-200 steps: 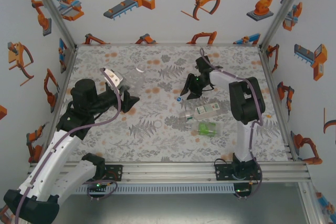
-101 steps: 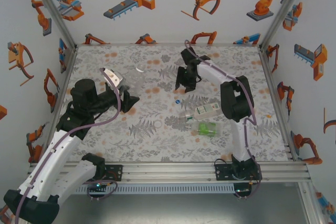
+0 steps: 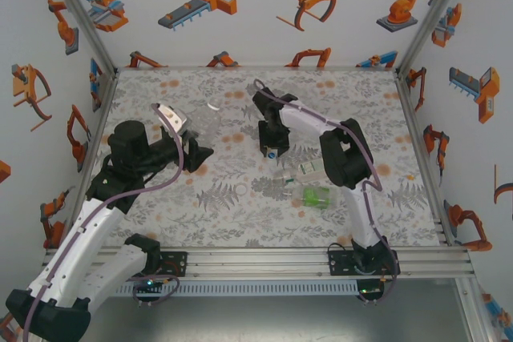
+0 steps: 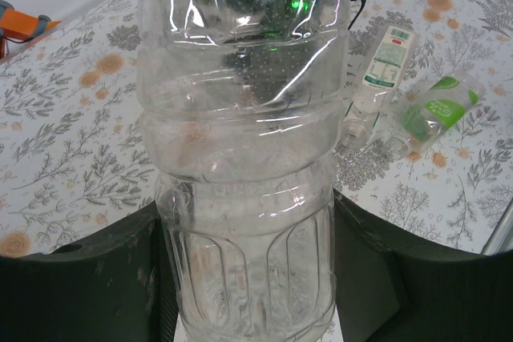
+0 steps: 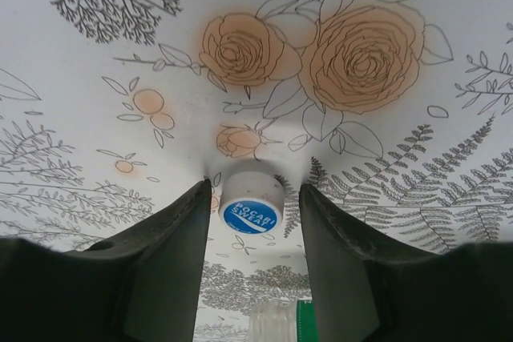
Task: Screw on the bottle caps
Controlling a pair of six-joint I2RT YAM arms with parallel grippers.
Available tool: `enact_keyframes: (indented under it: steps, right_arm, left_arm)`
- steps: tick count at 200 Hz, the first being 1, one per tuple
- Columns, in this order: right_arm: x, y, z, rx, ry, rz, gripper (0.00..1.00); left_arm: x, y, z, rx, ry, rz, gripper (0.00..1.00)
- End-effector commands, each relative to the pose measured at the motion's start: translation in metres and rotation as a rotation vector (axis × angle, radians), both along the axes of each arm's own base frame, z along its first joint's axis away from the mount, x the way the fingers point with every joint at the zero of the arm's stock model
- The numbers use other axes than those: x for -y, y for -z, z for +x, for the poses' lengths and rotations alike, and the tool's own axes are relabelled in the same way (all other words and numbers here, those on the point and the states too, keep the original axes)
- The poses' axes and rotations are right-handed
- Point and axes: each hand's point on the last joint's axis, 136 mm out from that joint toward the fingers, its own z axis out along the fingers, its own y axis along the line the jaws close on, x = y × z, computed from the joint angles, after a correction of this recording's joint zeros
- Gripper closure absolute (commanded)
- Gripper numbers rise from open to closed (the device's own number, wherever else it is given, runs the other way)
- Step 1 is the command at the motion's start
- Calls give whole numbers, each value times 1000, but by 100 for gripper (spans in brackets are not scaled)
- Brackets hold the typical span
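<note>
Since a second ago, the right gripper point(image 5: 255, 198) has shifted a little leftward and turned, and is now low over the blue-topped cap point(image 5: 251, 212); the left arm has not moved. The cap sits top-up on the table between the right jaws, which stand open with a narrow gap on each side, so nothing is gripped yet. The left gripper point(image 4: 244, 274) is clamped on the clear bottle point(image 4: 244, 134) over the left side of the table. The labelled bottle point(image 3: 314, 168) and green bottle point(image 3: 317, 195) lie near the right arm. The step in hand appears to be picking up the cap. Centre the jaws so that both fingers meet the cap's rim together, and set them well down its side. Close gently: a small smooth cap is likely to tilt or squirt out under an off-centre pinch. Lift straight up and keep the cap level for the bottle mouth.
</note>
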Motion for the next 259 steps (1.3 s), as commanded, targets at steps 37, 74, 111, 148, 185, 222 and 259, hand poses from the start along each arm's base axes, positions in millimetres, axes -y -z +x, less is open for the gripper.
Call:
enact_keyframes:
  steps: [37,74,111,148,185,222,259]
  right_arm:
    - [3,1,-9,0,-18,-41,62]
    - [2,0,-11,0,-19,-42,67]
    - [1,-11,-8,19,-18,-27,73]
    - [-14,-66,-2,157,-141,100,77]
    - [-20,-125,-14,297,-322,319,80]
    - [-20,-198,-38,537,-544,586,81]
    - [-25,-271,-90,779,-883,796,86]
  left_arm:
    - [0,-6,-3,14,11,-32,100]
    - [1,-5,-2,11,10,-36,100]
    - [2,-3,-1,5,16,-29,100]
    - [7,13,-7,-20,88,69,100]
    - [13,24,-14,-16,193,168,100]
    - [20,32,-15,23,279,256,100]
    - [31,39,-15,68,374,334,100]
